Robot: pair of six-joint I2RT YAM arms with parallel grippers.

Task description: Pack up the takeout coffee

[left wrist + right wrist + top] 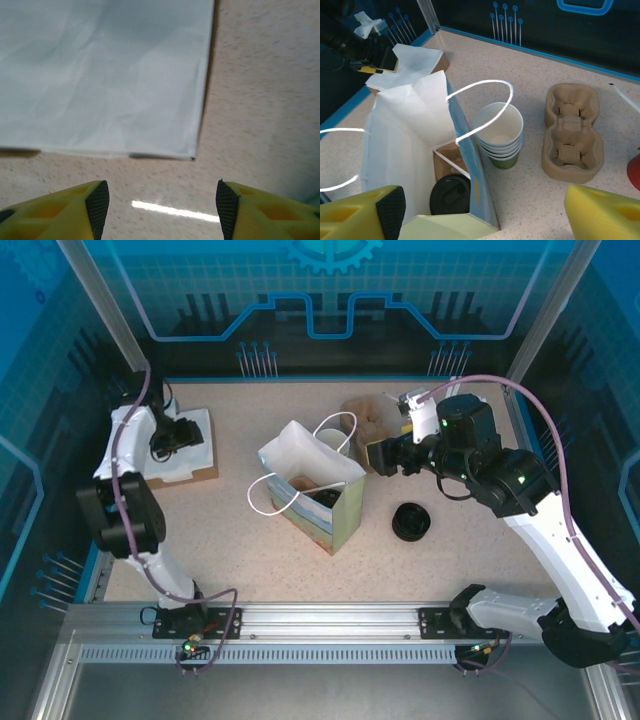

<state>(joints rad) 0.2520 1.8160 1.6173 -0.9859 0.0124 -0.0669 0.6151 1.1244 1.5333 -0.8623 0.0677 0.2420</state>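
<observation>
Closest to me, straight under my right gripper (482,212), is the takeout coffee (450,194). It's standing upright at the bottom of the tall blue-and-green paper bag with white cord handles (405,150). From up here I mostly see a round black plastic lid with a raised rim. The bag hides the cup's side, so I can't tell you what the wall looks like. It's tucked in right next to a brown cardboard insert (446,159) that's also in the bag. The bag stands open-mouthed around the middle of the speckled beige table (250,570). A stack of round black lids (411,522) sits on the table off to the bag's right. Just past the bag, nearly touching its wall, is a stack of cream-white paper cups (499,131). The bottom cup looks greenish and the top one shows a bare inside. Farther out lies a brown moulded-pulp cup carrier (572,132), flat on the table with bare pockets. As for my arms, the right one reaches up from its base and bends in toward the bag. Its yellow jaws are spread wide with nothing between them. My left gripper (160,200) is way over at the far left, pointing down at the table just short of a flat white paper sheet (100,75). Its jaws are apart and holding nothing.
</observation>
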